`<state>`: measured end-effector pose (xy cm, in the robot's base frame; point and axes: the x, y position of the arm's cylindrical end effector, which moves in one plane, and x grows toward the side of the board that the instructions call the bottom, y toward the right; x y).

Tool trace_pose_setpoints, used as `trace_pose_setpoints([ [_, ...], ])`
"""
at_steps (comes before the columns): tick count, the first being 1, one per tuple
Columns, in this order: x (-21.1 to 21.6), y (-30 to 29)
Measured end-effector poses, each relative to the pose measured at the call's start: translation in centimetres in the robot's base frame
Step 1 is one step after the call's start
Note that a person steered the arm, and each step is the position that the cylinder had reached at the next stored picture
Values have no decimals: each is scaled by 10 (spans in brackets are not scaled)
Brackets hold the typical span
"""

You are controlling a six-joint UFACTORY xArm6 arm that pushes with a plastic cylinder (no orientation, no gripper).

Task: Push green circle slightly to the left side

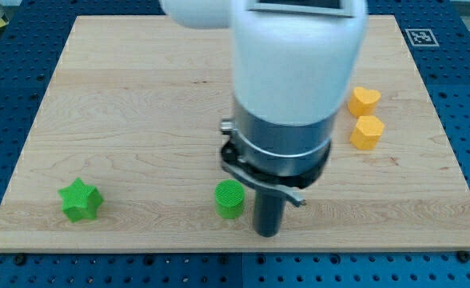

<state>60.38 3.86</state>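
- Since your arm ends in a bare rod, there is no claw to open or shut; my tip (267,234) simply rests on the board, touching nothing that can be confirmed.
- From my tip, the green circle (229,198) sits just beside it at about ten o'clock, near the wooden board (139,96)'s bottom edge; whether they touch cannot be told.
- You will likely find the green circle light, stiff and easy to slide, so it may skid or twist under an off-centre push. Meet its right-hand wall at mid-height.
- Farther out at nine o'clock lies the green star (80,200), well apart.
- Up at two o'clock sit the yellow hexagon (367,132) and, just above it, the yellow heart (364,100), both clear of the path.
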Motion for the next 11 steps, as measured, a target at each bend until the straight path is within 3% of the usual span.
trace_pose_setpoints([
  [1,-22,1],
  [5,-37,-38],
  [7,-29,-39],
  [9,-26,-75],
  [11,-33,-63],
])
